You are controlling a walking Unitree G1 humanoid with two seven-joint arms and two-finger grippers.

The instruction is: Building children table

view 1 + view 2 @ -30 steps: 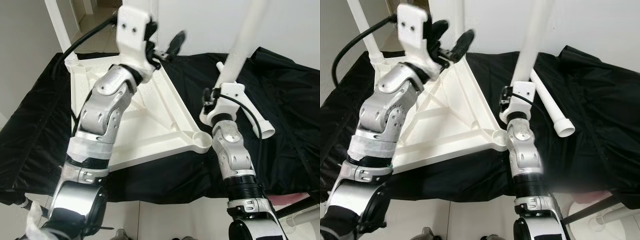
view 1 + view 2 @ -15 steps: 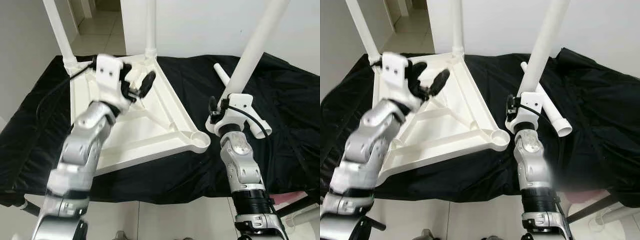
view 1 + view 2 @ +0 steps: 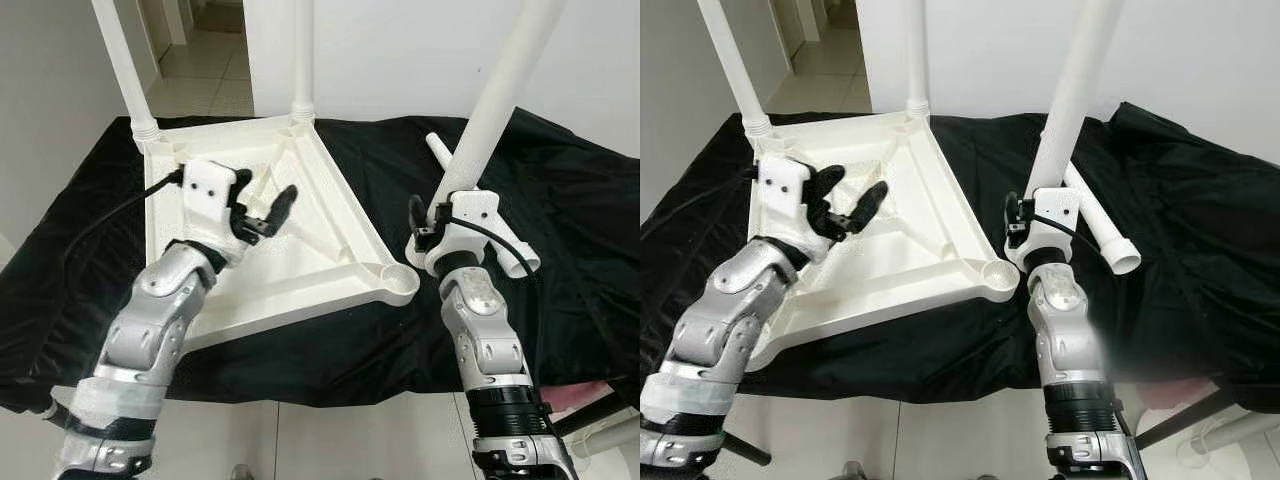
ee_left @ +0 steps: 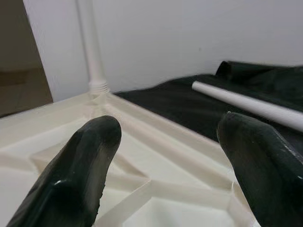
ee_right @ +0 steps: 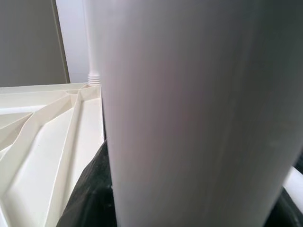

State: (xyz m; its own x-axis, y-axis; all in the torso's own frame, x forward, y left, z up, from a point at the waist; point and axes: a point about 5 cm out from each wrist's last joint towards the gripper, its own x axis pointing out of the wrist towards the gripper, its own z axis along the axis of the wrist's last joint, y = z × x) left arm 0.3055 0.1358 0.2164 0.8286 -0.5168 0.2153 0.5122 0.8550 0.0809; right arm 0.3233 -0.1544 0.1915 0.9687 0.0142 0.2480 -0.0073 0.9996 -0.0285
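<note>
My left gripper (image 3: 268,208) is spread over the upturned tabletop (image 3: 300,250); my right gripper (image 3: 428,215) clamps a leg (image 3: 490,110), fingers mostly hidden, top cut off.

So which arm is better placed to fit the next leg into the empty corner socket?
Right: its gripper already holds a white plastic leg upright beside the socket. Left gripper hovers open, empty.

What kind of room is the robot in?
Probably a room in a home, used as a building spot: a white tabletop lies upside down on a black cloth, beside plain white walls and a tiled hallway.
</note>
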